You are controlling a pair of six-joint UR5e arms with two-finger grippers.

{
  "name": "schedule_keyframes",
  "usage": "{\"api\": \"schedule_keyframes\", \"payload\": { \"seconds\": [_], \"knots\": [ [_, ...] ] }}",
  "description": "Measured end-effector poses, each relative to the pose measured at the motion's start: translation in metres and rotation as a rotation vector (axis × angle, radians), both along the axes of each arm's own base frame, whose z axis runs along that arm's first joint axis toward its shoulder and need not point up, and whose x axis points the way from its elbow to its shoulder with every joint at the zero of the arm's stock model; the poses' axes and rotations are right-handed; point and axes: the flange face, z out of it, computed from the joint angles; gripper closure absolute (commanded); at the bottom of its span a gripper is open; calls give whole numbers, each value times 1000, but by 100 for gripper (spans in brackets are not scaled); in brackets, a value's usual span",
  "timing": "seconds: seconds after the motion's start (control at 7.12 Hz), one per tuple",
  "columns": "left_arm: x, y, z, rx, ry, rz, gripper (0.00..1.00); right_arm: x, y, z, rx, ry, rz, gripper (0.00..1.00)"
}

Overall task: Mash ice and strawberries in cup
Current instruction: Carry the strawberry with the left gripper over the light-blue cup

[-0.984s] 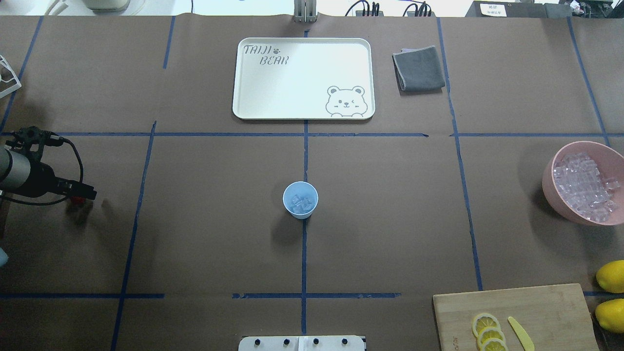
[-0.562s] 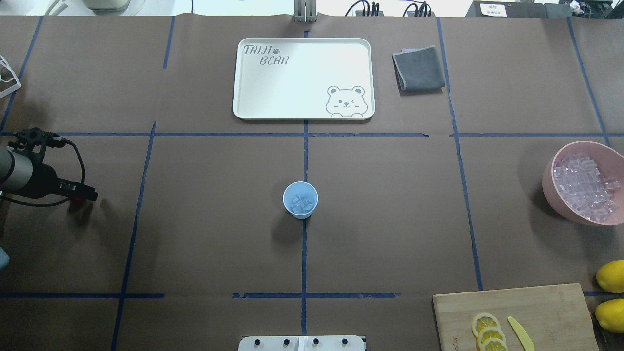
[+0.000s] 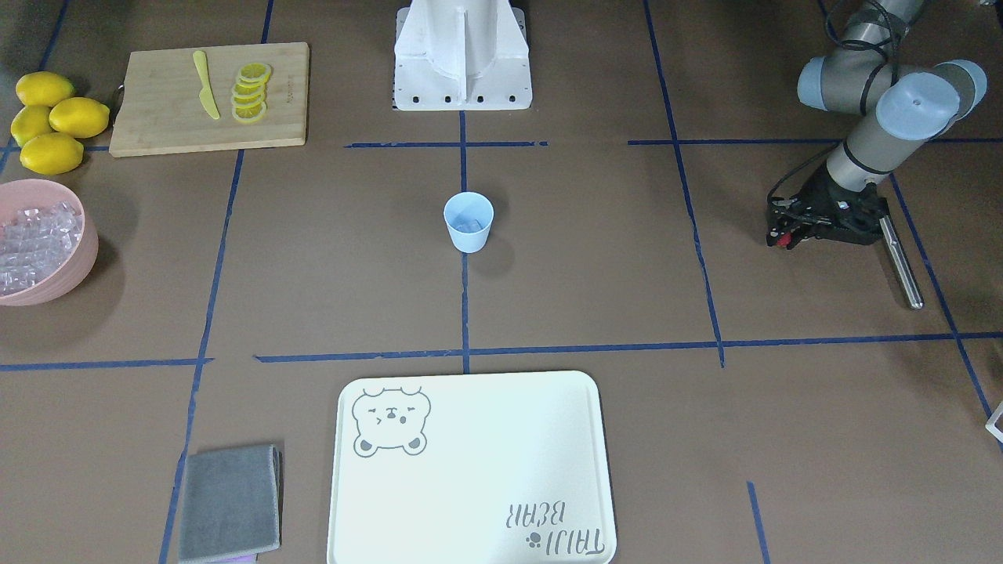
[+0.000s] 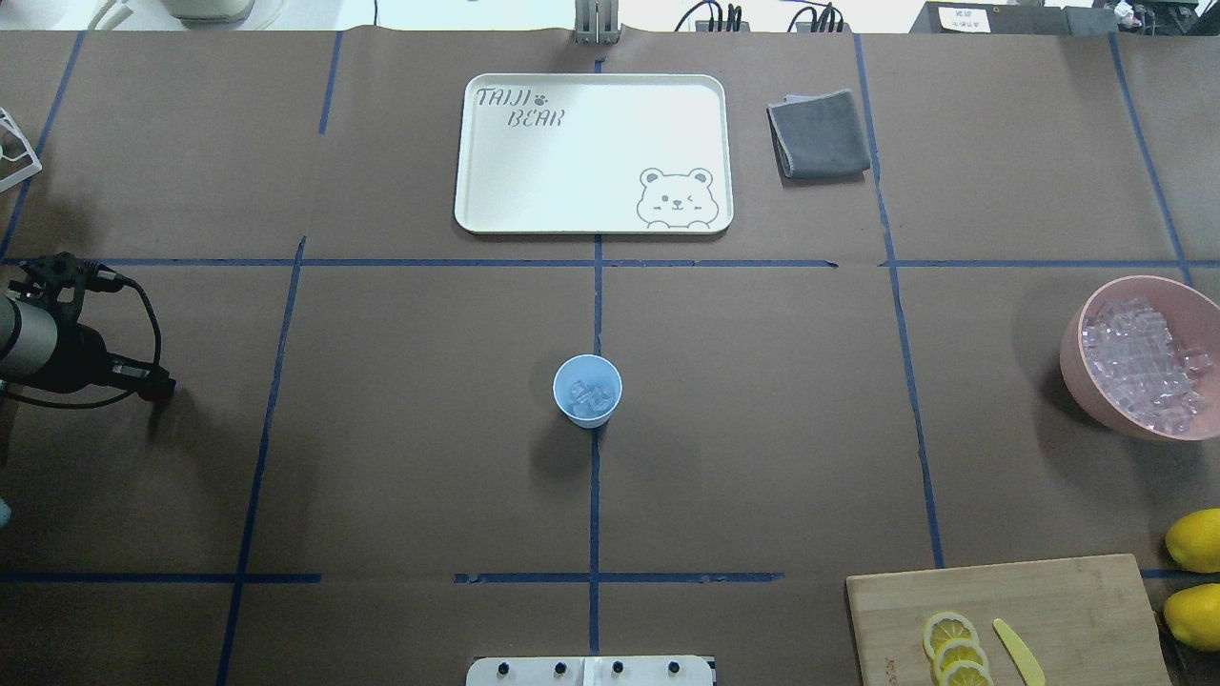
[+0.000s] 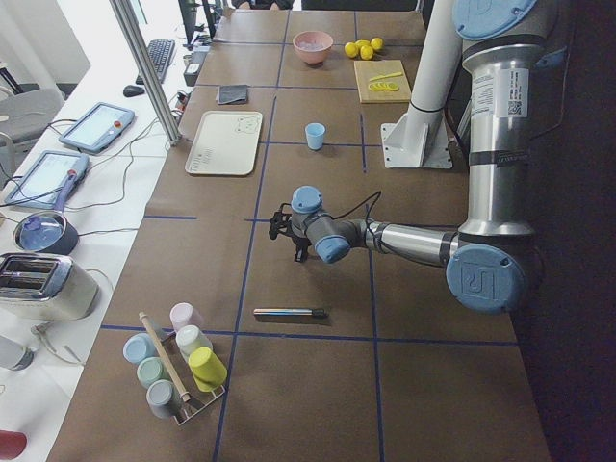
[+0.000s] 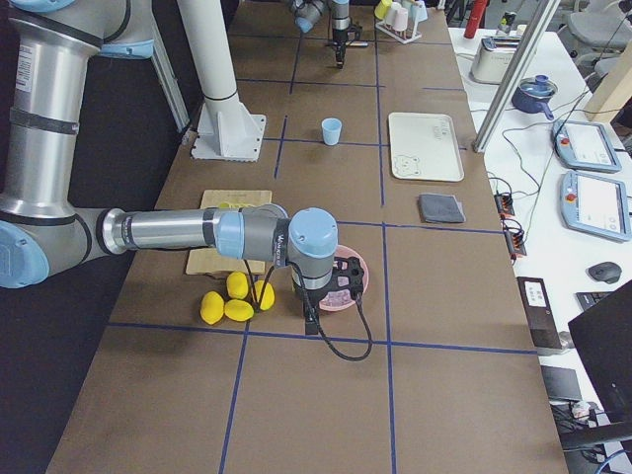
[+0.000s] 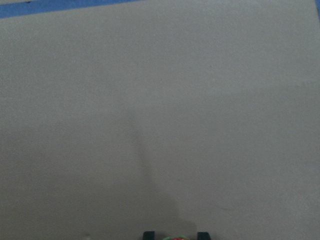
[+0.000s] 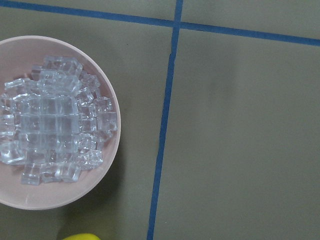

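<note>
Brown paper with blue tape lines covers the bench (image 4: 762, 429). Nearer the robot than the cup (image 4: 587, 391), on the robot's right, a wooden board (image 4: 1048, 591) carries lemon slices (image 4: 953, 653) and a yellow knife (image 4: 1018, 651), with whole lemons (image 4: 1196, 538) beside it. The cup stands upright in the middle, with ice (image 4: 589, 398) inside. Far to the cup's left, the left fingers (image 3: 783, 233) pinch a small red strawberry (image 3: 778, 241) over the bench. A metal stick (image 3: 901, 262) lies just beside that arm. Far to the cup's right, the right fingers (image 6: 331, 286) hang over bare bench beside a pink bowl (image 4: 1082, 391) full of more ice. I cannot tell if they are open. Beyond the cup lie a pale tray (image 4: 591, 152) and a grey cloth (image 4: 820, 133).
</note>
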Motion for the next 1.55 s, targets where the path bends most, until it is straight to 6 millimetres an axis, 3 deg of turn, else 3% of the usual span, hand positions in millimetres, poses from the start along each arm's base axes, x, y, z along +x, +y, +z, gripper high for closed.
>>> {"api": "schedule_keyframes", "payload": {
  "seconds": [0.14,0.28,0.42,0.7,0.98,1.12,1.55],
  "knots": [
    [0,-1,-11,1,1,-1,94,0,0,0,1,0,0,1],
    [2,-4,-35,-2,-4,-4,94,0,0,-1,1,0,0,1],
    [6,-11,-71,-1,-4,-8,94,0,0,-1,1,0,0,0],
    [28,-36,-154,-5,-5,-15,94,0,0,-1,4,0,-3,0],
    [60,-64,-251,-76,-11,-54,95,0,-1,-1,6,1,-4,0],
    [78,-67,-295,-116,-13,-75,95,0,-1,-2,8,1,-4,0],
    [159,-30,-374,-169,1,-123,95,0,-4,-3,29,3,-3,0]
  ]
}}
